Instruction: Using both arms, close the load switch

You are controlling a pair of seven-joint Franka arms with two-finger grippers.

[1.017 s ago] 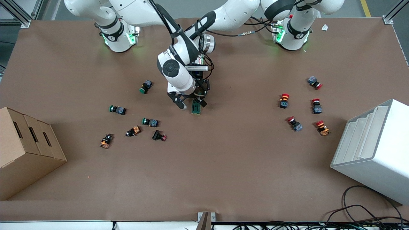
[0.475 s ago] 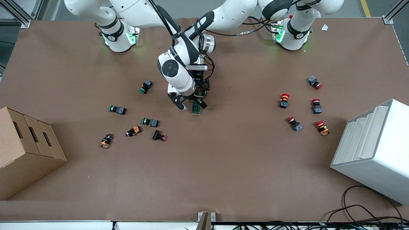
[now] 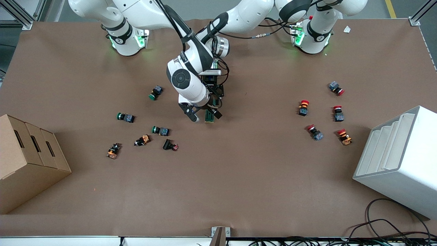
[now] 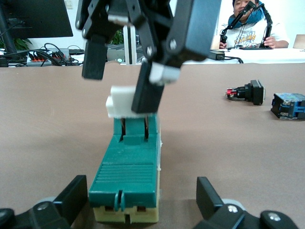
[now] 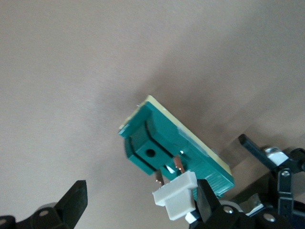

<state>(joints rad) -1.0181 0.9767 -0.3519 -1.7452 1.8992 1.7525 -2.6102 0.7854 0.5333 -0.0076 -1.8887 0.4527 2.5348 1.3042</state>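
Note:
The load switch [image 3: 209,117], a dark green oblong block on a cream base, lies flat at the table's middle. Its white lever [image 4: 123,101] stands raised on two metal blades at one end. My right gripper [image 3: 204,115] is open over that end, and one of its fingers [image 4: 148,90] rests against the lever [image 5: 177,200]. My left gripper [image 4: 141,187] is open low at the switch's other end [image 4: 127,183], one finger on each side and neither touching. In the front view it is mostly hidden under the right arm.
Green-capped push buttons [image 3: 156,92] [image 3: 125,117] and other small parts [image 3: 169,145] lie toward the right arm's end. Red mushroom buttons [image 3: 303,107] lie toward the left arm's end. A cardboard box [image 3: 27,160] and a white bin [image 3: 399,160] stand at the table's ends.
The right arm's wrist has shifted slightly and its gripper has come a little nearer to the front camera along the switch. The switch has stayed in place.

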